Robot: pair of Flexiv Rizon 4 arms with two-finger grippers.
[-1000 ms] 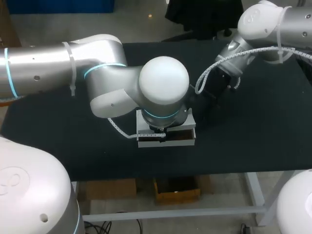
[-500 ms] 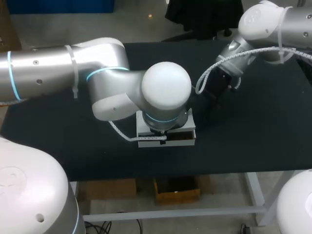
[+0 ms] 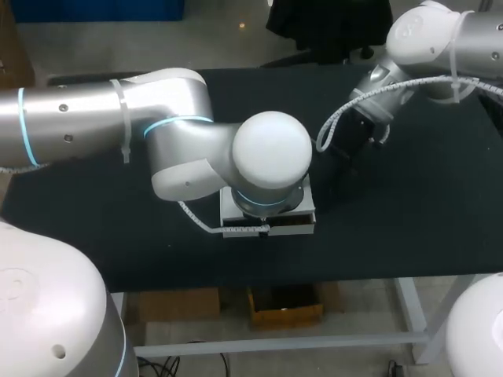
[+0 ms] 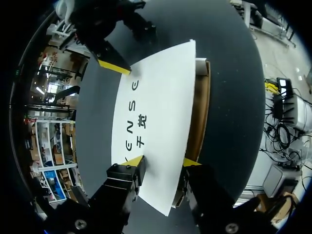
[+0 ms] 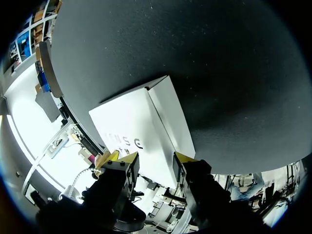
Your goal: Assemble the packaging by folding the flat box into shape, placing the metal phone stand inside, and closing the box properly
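At table point(image 3: 409, 220) centre-front, under the left wrist: box point(image 3: 309, 206), lid point(image 4: 156, 112) not seated, brown gap along one side. Left gripper point(image 4: 163, 162) spread, straddling lid's near edge. Right gripper point(image 5: 155, 157) spread at far corner. Left arm nudged downward since a second ago, gap looks narrower. Closing probably underway, not done.

The silver and white left arm point(image 3: 157, 141) bends down over the white cardboard box point(image 4: 156, 112), its round wrist point(image 3: 271, 153) right above it. The left gripper point(image 4: 162, 162) with yellow tips points down at the box, fingers apart, one tip on the lid. The silver right arm point(image 3: 440, 39) slants down to the box's far end, where the right gripper point(image 5: 155, 157) sits
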